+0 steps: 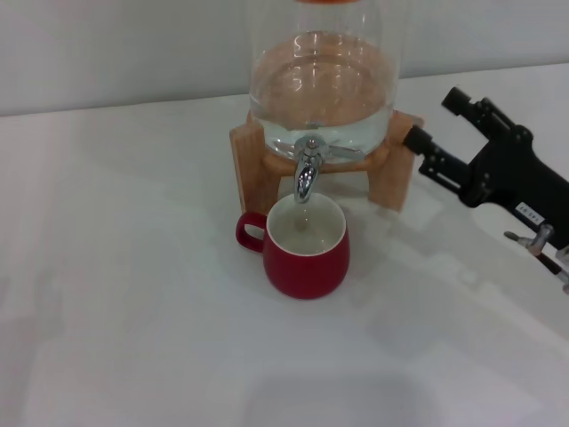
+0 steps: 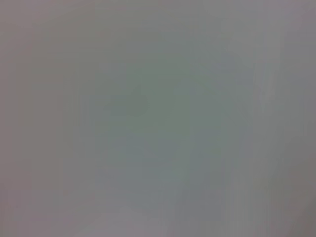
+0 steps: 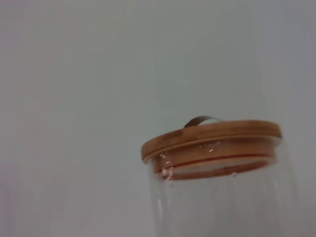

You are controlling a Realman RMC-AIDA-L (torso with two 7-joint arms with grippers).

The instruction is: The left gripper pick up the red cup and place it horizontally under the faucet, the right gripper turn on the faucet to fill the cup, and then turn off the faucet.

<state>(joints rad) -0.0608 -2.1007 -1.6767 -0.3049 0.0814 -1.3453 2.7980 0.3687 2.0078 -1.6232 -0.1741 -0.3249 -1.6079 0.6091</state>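
Since it is ceramic, the squat dark red mug [image 1: 305,247] mid-table is judged rigid, slick, breakable; its loop handle offers purchase. Bare white tabletop [image 1: 133,338] lies nearside. Behind, the chrome spigot [image 1: 307,173] overhangs it. The all-black right gripper [image 1: 427,147] waits beside the stand; its fingers are spread wide.

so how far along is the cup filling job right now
Done: the red cup stands upright on the table under the faucet, and the left gripper is out of view. In hand: the right gripper sits beside the wooden stand, not on the faucet lever. Left: opening the faucet, filling, closing. No stream shows, and whether the cup holds water can't be told.
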